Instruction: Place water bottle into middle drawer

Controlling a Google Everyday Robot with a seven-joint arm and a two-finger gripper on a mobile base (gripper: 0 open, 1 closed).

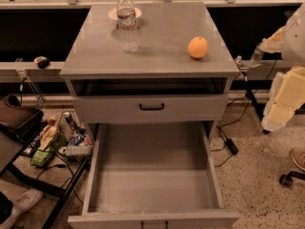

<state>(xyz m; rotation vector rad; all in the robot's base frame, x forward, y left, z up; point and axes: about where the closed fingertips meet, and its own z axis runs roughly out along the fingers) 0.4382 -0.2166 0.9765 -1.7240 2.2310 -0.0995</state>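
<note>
One water bottle (127, 22) stands upright at upper left on the counter (162, 37), middle drawer (152, 185) open below. Gripper (245, 63) is at the right edge, grip state unclear. Best to grasp mid-body and keep it vertical.

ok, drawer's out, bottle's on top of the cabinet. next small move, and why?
Probably move the gripper left and back toward the water bottle. It stands upright, untouched, at the front left of the cabinet top; the gripper sits off its right front corner, beyond the orange. The middle drawer is already pulled out.
</note>
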